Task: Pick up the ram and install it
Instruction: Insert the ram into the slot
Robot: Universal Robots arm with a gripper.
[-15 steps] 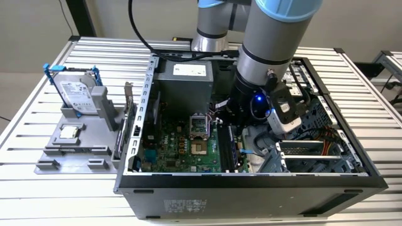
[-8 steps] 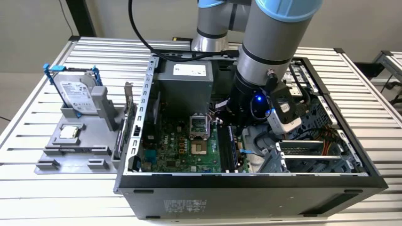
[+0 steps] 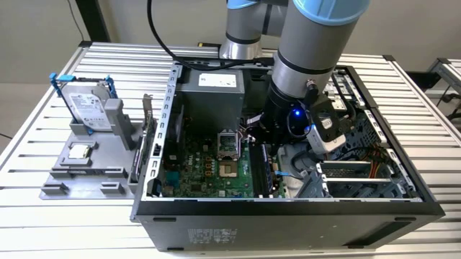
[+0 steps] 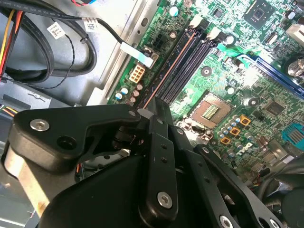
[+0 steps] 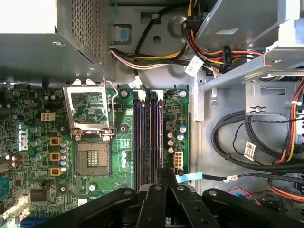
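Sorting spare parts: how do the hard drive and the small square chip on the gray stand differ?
The hard drive stands upright in a blue frame; the chip lies flat. The hard drive is far larger than the chip. Both sit on the gray stand.

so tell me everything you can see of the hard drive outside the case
The hard drive is a silvery slab with a white label, held in a blue frame. It stands on edge, leaning slightly, in a grey holder on the slatted table, to the exterior view's left of the computer case. Nothing else touches it.
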